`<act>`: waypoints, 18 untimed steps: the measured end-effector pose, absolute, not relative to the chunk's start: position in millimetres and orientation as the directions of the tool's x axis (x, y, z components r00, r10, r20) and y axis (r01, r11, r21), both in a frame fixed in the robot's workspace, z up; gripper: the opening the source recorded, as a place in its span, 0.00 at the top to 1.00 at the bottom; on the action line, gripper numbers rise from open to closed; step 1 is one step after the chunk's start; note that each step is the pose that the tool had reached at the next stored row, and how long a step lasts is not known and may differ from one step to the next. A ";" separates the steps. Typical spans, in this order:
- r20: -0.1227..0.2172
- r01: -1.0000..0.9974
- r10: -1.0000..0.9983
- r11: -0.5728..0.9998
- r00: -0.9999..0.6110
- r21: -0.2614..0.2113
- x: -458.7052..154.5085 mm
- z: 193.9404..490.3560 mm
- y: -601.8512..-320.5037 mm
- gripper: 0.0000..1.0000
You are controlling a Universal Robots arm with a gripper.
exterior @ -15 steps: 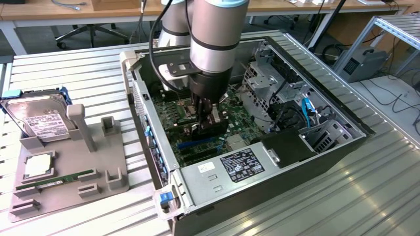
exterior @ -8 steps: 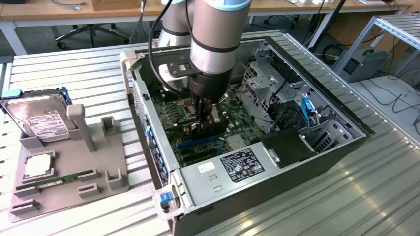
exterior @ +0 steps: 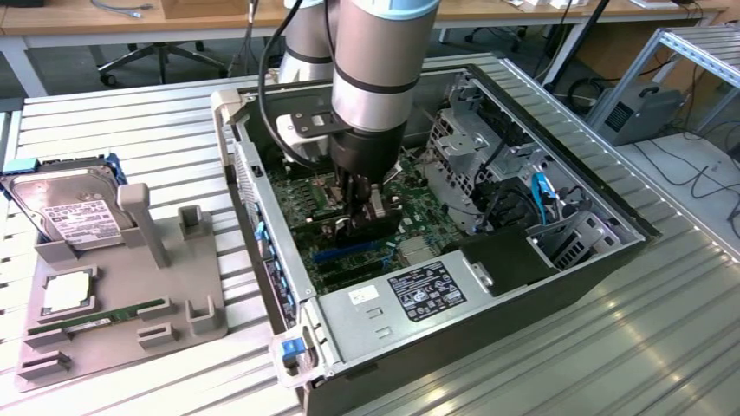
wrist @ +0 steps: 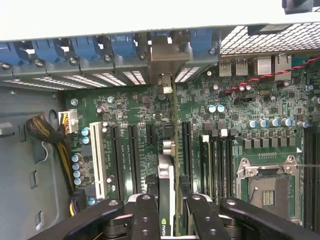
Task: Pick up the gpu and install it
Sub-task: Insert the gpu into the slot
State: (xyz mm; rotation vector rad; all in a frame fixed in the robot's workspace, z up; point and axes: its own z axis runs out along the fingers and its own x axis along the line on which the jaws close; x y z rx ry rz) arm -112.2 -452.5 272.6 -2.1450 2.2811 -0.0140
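The gpu [wrist: 166, 175] stands on edge between my gripper's [wrist: 166, 202] two black fingers [wrist: 145, 212], which are shut on its upper edge. It shows edge-on as a thin dark card with a silver strip, directly over the long black expansion slots of the green motherboard [wrist: 225, 135]. In the exterior view the gripper [exterior: 360, 212] reaches down into the open computer case [exterior: 601, 212], and the dark gpu [exterior: 373, 227] hangs below it, close to the board. I cannot tell whether the card touches a slot.
A white slot [wrist: 97, 160] and a yellow-black cable bundle [wrist: 50, 137] lie beside the black slots; the CPU socket [wrist: 267, 185] sits on the other side. Outside the case, a grey fixture [exterior: 116, 347] carries a hard drive [exterior: 69, 208] and a memory stick [exterior: 99, 319].
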 end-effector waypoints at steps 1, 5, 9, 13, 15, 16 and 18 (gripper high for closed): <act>-0.001 -0.998 -0.998 0.062 -0.062 -0.014 -112.4 272.3 -452.4 0.73; -0.001 -0.998 -0.998 0.062 -0.062 -0.014 -112.6 270.4 -452.4 0.73; -0.001 -0.998 -0.998 0.062 -0.062 -0.014 -114.0 268.4 -452.4 0.73; -0.002 -0.998 -0.998 0.062 -0.062 -0.014 -116.3 266.5 -452.4 0.73; -0.001 -0.998 -0.998 0.062 -0.062 -0.013 -116.3 266.4 -452.4 0.73; -0.002 -0.998 -0.998 0.062 -0.062 -0.014 -116.4 266.4 -452.5 0.73; -0.002 -0.998 -0.998 0.062 -0.062 -0.014 -116.4 266.3 -452.4 0.73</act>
